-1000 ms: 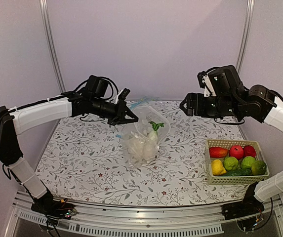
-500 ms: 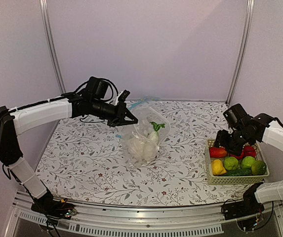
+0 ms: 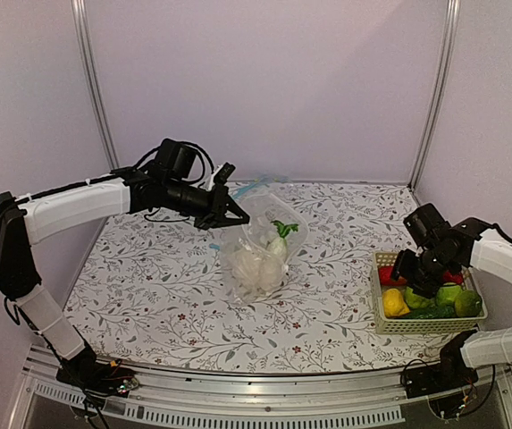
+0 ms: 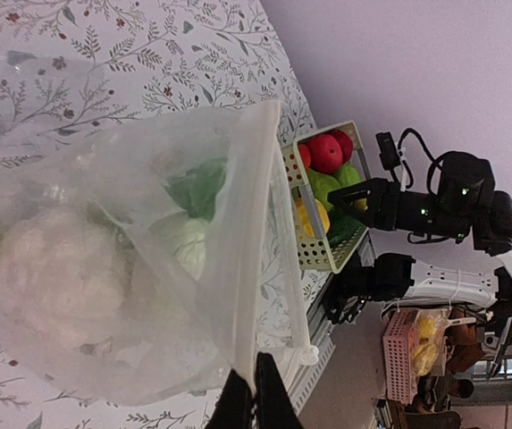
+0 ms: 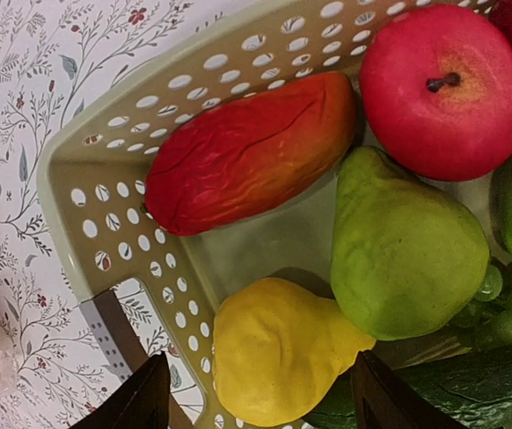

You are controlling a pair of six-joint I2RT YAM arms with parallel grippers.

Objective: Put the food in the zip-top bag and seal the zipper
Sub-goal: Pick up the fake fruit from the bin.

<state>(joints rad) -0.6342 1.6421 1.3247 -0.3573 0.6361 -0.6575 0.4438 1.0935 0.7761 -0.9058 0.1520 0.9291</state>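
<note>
I have the zip-top bag (image 3: 264,255) lying near the middle of the table (image 3: 148,295). The cauliflower (image 3: 248,268) and the radish (image 3: 280,234) are inside it, the radish at the cauliflower's 1 o'clock. The left gripper (image 3: 235,213) meets the bag's edge at its 10 o'clock. The basket (image 3: 425,327) sits at the bag's 4 o'clock, well apart, by the table's right edge. The right gripper (image 5: 269,402) hangs over the basket's near-left corner, a finger on either side of the lemon (image 5: 273,357). In the right wrist view, with the lemon as centre, the long fruit (image 5: 247,152) is at 12 o'clock and the apple (image 5: 443,89) at 1. The pear (image 5: 398,250) is at 2 and touches the lemon, and the cucumber (image 5: 470,384) is at 4.
</note>
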